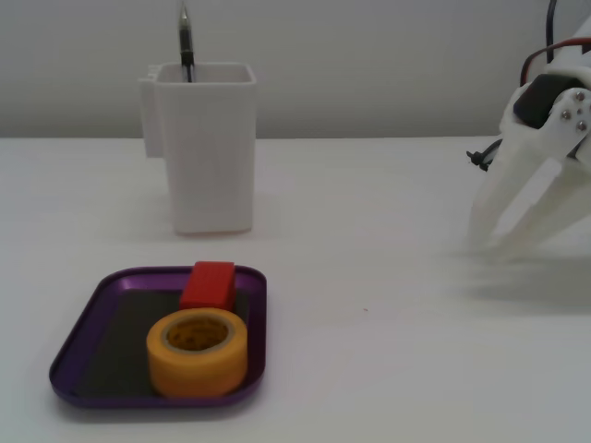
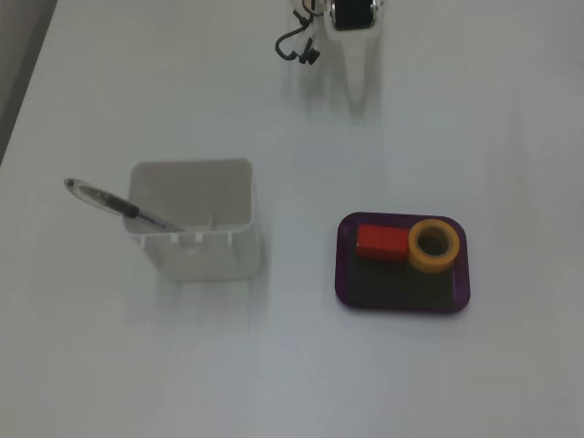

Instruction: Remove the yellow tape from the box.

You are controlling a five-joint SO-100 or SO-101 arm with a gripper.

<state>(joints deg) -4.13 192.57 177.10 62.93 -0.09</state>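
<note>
We find the gripper (image 1: 489,242) empty, its two white fingers closed together with the tips at or just above the table (image 1: 388,369), well apart from the box (image 1: 88,323). In the top-down fixed view the gripper (image 2: 357,91) sits at the far edge, pointing toward the box (image 2: 401,299). The yellow tape (image 1: 198,352) lies flat inside the box, hollow side up, in the near corner as the low fixed view shows it. A red block (image 1: 209,284) lies just beside it, apparently touching. Risks, in our judgement: a finger could catch the block or the low rim and drag the box; the thick roll may slip from a shallow pinch. A white container (image 1: 205,146) holding a pen (image 2: 119,205) stands clear behind the box.
</note>
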